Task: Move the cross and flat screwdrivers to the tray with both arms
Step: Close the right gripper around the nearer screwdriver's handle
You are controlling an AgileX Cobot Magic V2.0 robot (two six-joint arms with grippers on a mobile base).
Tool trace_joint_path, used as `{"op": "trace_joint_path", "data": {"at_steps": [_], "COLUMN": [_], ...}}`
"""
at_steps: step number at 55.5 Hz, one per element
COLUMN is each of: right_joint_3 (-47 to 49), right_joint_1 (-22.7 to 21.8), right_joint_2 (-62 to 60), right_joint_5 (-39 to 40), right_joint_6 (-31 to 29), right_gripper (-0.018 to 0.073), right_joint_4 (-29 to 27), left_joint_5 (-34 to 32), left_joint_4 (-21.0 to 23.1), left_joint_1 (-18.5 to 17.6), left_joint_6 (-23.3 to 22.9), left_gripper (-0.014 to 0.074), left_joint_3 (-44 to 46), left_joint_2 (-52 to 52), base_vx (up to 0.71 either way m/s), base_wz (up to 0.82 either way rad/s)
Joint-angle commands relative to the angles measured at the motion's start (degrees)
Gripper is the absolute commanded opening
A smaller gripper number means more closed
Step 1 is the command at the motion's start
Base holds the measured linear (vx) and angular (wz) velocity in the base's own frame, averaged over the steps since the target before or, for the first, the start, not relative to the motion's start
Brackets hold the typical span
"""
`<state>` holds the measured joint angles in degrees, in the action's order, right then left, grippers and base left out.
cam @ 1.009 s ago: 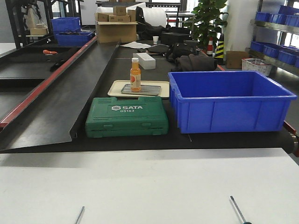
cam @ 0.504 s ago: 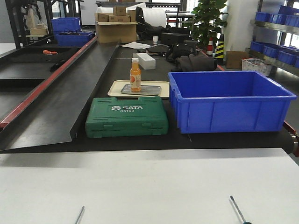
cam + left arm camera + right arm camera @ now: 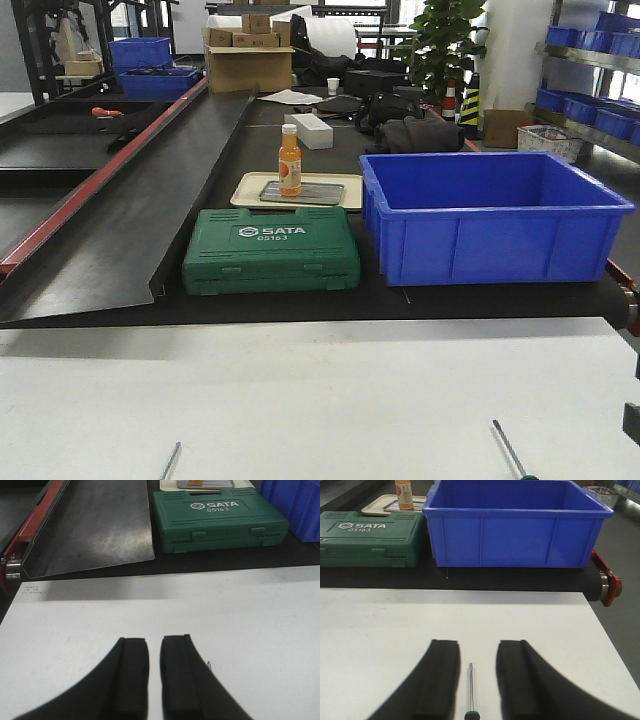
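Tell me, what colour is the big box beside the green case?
Blue all over. The big box shows best in the right wrist view.

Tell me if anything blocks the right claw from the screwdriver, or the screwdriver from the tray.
Nothing visible lies between the right claw and the screwdriver; its shaft lies on the white table between the open fingers. Toward the tray, the green tool case stands directly in front, and an orange bottle stands on the tray.

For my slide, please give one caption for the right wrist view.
Open right claw frames a screwdriver on the white table, facing a blue bin and green tool case.
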<state>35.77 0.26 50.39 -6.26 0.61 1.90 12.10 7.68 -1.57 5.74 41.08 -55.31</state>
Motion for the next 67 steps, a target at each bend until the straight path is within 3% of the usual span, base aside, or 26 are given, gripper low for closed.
{"op": "trace_joint_path", "data": {"at_steps": [1,7,11,20,29,39,49,67], "right_joint_3": [2.0,3.0,6.8,20.0,33.7,45.9,51.1,46.3], "right_joint_1": [-0.4,-0.4,-0.4,-0.4,-0.4,-0.4,-0.4,-0.4], "right_joint_2": [-0.3,0.8,4.8,21.0,39.2,54.7,63.7,66.8], "right_joint_5": [5.9,3.2,-6.1,-24.3,-37.6,-47.1,-50.5,-45.4], "right_joint_6": [0.4,3.4,2.4,-5.8,-6.0,-5.8,-5.5,-4.7], "right_gripper": [0.0515,0.0603,0.0594,0.0553,0.0533,0.0514,0.0476,0.0449], "right_joint_4": [0.2,-1.9,-1.9,-2.8,-2.5,-2.7,-2.3,-2.4], "left_joint_5": [-5.3,-4.0,-2.4,-0.2,-0.2,-0.2,-0.2,-0.2], "left_joint_4": [0.2,0.2,0.2,0.2,0.2,0.2,0.2,0.2], "left_joint_1": [-0.3,-0.3,-0.3,-0.3,-0.3,-0.3,-0.3,-0.3], "left_joint_6": [0.0,0.0,-0.1,-0.1,-0.5,-0.6,-0.6,-0.6], "left_gripper": [0.0376,0.0465,0.0488,0.0491,0.0489,0.0489,0.0489,0.0489], "left_joint_3": [2.2,2.2,2.2,2.2,2.2,2.2,2.2,2.2], "left_joint_2": [0.7,0.7,0.7,0.7,0.7,0.7,0.7,0.7], "base_vx": [0.00,0.00,0.00,0.00,0.00,0.00,0.00,0.00], "base_wz": [0.00,0.00,0.00,0.00,0.00,0.00,0.00,0.00]}}
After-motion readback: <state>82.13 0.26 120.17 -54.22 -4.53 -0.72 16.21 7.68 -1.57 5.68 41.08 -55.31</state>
